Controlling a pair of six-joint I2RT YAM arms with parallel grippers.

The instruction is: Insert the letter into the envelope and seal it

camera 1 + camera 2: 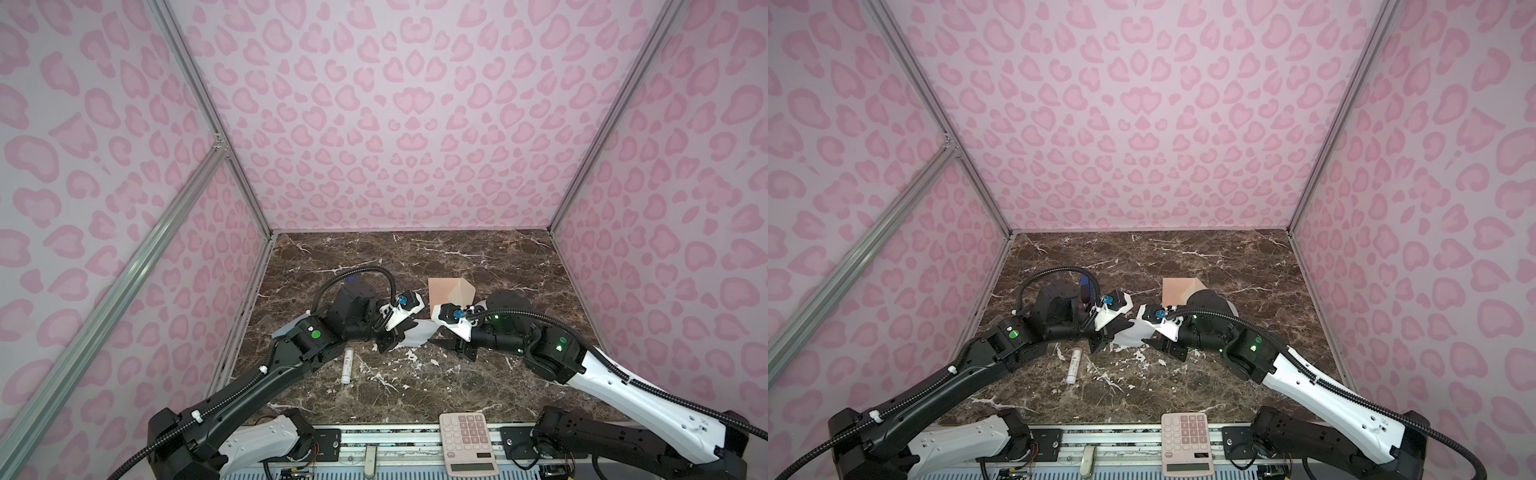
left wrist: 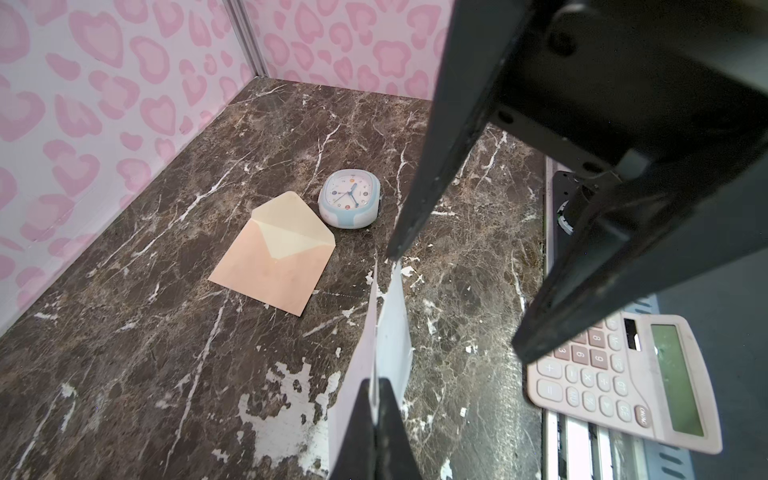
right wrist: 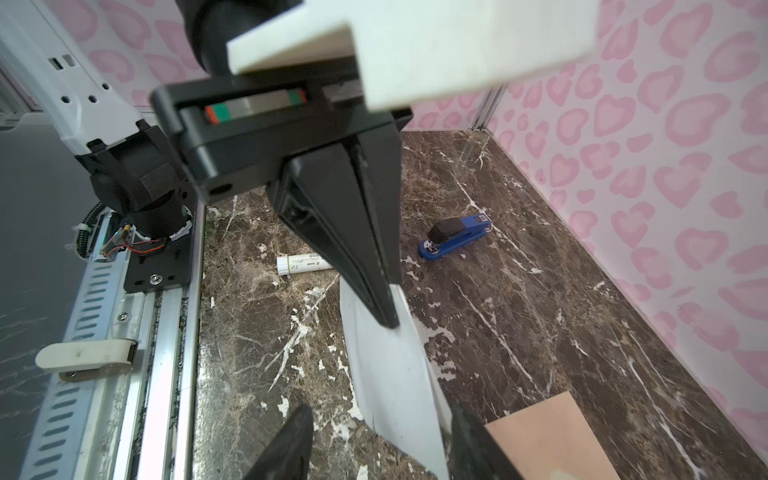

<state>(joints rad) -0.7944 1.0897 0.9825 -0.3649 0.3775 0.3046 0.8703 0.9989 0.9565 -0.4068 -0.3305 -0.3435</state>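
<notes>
1. The letter [image 1: 415,334] is mid-table [image 1: 415,257], between the left gripper [image 2: 376,386] and the right gripper [image 3: 381,411].
2. The envelope [image 1: 440,291] lies flat behind the letter, slightly to the right.
3. The clock [image 2: 349,198] lies just beside the envelope's flap end.
4. The glue stick [image 1: 347,365] lies left of and before the letter.
5. The stapler [image 1: 1086,286] lies left of and behind the letter.
6. The calculator [image 1: 467,442] lies at the table's front edge, right of centre, partly on the front rail [image 1: 395,440].

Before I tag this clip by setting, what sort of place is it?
Probably a robot test booth staged as a desk: pink heart-print walls, a marble-look tabletop, and office items like the calculator and stapler.
</notes>
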